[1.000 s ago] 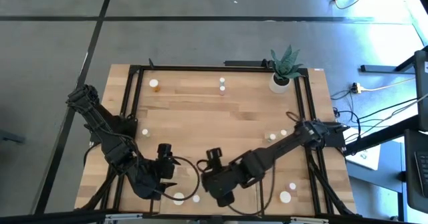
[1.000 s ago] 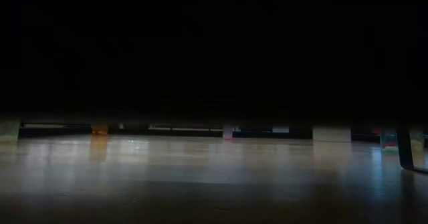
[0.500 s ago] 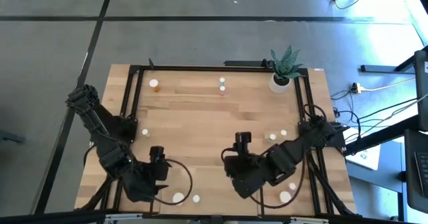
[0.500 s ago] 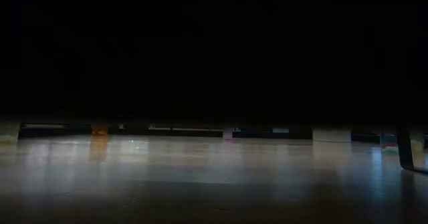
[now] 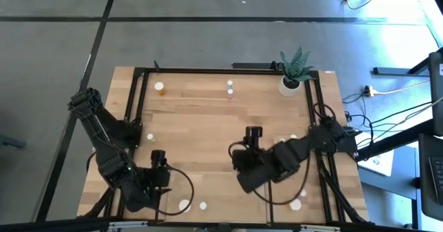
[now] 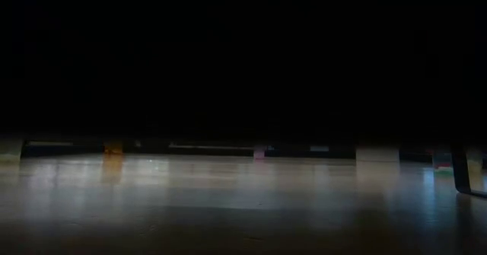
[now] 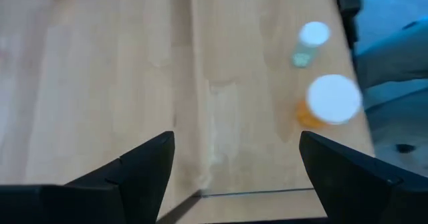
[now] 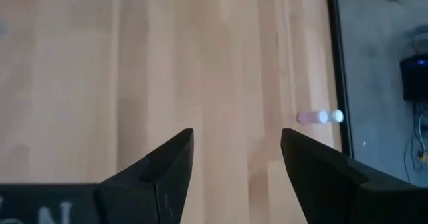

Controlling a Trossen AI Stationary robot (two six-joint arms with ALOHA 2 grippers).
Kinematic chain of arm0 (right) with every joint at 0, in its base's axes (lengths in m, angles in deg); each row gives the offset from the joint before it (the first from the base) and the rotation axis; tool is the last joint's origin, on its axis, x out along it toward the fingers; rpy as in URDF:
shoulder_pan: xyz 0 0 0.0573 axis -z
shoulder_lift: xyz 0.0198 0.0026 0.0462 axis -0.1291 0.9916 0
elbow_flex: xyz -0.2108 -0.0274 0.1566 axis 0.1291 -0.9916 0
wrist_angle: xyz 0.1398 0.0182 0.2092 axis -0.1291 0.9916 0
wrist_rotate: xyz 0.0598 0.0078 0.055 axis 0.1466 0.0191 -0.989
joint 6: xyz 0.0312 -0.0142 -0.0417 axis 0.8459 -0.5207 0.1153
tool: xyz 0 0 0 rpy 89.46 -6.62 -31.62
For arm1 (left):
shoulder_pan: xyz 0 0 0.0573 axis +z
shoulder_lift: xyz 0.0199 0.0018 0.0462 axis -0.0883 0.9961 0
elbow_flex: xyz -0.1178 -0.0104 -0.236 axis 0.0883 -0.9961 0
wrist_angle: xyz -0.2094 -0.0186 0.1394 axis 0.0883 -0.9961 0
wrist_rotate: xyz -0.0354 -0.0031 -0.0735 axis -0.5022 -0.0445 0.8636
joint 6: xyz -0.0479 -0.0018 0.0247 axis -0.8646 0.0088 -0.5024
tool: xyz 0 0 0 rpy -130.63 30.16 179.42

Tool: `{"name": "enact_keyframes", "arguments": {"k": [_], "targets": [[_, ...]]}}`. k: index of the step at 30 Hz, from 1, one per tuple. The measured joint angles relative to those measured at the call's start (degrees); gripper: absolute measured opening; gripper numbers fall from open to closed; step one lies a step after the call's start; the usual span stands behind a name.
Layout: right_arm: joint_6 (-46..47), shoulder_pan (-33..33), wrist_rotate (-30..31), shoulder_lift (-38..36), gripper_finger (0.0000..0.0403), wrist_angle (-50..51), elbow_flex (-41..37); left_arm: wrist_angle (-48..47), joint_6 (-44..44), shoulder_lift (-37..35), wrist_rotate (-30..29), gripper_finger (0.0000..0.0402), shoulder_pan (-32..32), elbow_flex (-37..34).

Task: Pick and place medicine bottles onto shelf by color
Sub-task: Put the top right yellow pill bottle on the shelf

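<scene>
Grey floor, dark seams; cables at right.

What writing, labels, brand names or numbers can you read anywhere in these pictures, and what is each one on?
Right wrist view: pale letters on the right arm's own housing, cut off by the picture's edge; they look like "ON", and the whole word cannot be read.
Medicine bottles: no label text can be made out; they are blurred.
Plant pot, shelf: no writing visible.

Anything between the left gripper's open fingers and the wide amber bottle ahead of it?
No. In the left wrist view only bare wood lies between the left gripper and the amber bottle.
</scene>
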Motion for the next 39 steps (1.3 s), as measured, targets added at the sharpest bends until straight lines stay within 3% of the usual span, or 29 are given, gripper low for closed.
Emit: {"name": "enact_keyframes", "arguments": {"k": [10,15,24,32,39], "targets": [[-4.0,7.9,-2.3,-1.8,0.0226,0.0,0.0,-7.8,0.1,0.0,-5.9,0.0315,3.8,0.0],[-4.1,11.2,1.9,-3.7,0.0226,-0.3,-1.9,-10.8,0.1,-0.1,-9.3,0.0315,7.2,0.0],[1.0,17.9,1.5,-13.7,0.0226,-3.4,-23.3,-14.5,0.5,-0.1,-10.4,0.0315,14.8,0.0],[2.3,22.6,-11.9,-27.2,0.0226,-16.1,-40.0,-14.6,3.5,-0.1,-10.4,0.0315,22.1,0.0],[0.9,22.9,-16.2,-35.2,0.0226,-16.0,-50.2,-14.3,6.6,-0.1,-10.1,0.0315,27.1,0.0]]}}
